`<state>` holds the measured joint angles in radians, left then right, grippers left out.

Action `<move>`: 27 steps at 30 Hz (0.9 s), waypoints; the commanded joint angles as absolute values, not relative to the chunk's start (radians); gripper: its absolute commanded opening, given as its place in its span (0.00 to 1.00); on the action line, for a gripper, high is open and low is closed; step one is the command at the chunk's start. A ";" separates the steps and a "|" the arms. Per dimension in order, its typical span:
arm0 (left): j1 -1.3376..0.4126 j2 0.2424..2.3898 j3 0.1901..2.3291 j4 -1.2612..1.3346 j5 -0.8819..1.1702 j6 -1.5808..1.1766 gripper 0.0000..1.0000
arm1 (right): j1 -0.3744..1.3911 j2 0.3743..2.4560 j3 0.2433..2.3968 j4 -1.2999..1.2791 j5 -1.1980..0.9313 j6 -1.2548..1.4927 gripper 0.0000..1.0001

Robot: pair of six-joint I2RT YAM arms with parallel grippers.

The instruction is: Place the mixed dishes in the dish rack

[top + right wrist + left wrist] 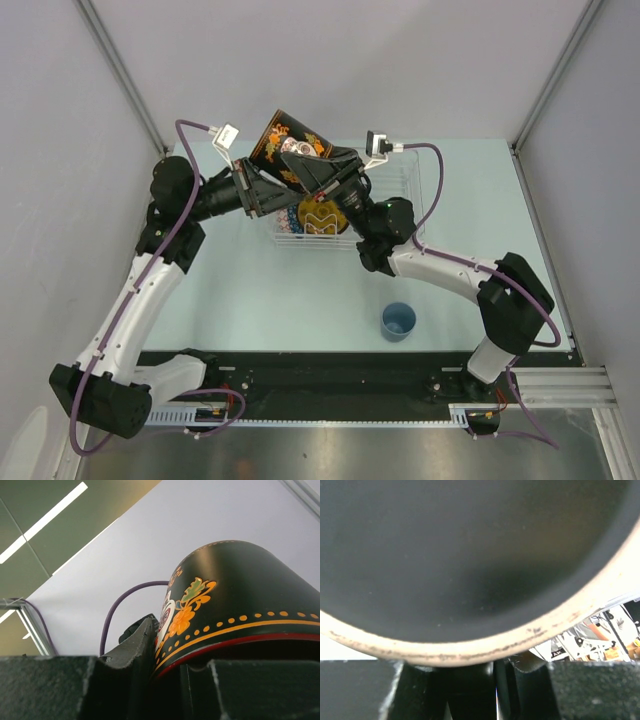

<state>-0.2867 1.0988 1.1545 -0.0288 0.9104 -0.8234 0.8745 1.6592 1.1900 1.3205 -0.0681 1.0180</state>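
Note:
The black floral bowl (285,135) is held tilted above the left end of the dish rack (402,185). My right gripper (306,165) is shut on the bowl's rim. In the right wrist view the red-lined, dotted rim (240,590) runs into the gap between my fingers (167,666). My left gripper (270,192) sits under the bowl's left side. The left wrist view is filled by the dark underside and cream foot ring (470,555). My left fingers (496,670) are nearly together just below that ring, with the bowl's edge between them. The small light-blue cup (398,321) stands on the table.
A yellow patterned dish (320,218) and a blue patterned one (290,216) show in the rack under the arms; most of the rack is hidden. Clutter beyond the wall shows in the left wrist view (607,630). Grey walls close in the table on three sides.

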 commanded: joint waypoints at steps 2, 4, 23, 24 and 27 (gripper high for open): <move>-0.275 1.085 1.207 0.068 1.032 -0.816 0.00 | 0.890 1.649 1.197 1.589 -0.307 1.094 0.00; -0.262 1.083 1.221 0.045 1.029 -0.795 0.00 | 0.862 1.644 1.184 1.577 -0.316 1.114 0.19; -0.206 1.069 1.258 0.074 1.012 -0.810 0.00 | 0.736 1.490 1.065 1.336 -0.454 1.103 0.61; -0.203 1.071 1.290 0.037 1.009 -0.795 0.00 | 0.723 1.476 1.057 1.284 -0.478 1.100 0.63; -0.202 1.089 1.351 -0.050 0.993 -0.720 0.00 | 0.686 1.414 1.013 1.189 -0.505 1.085 0.65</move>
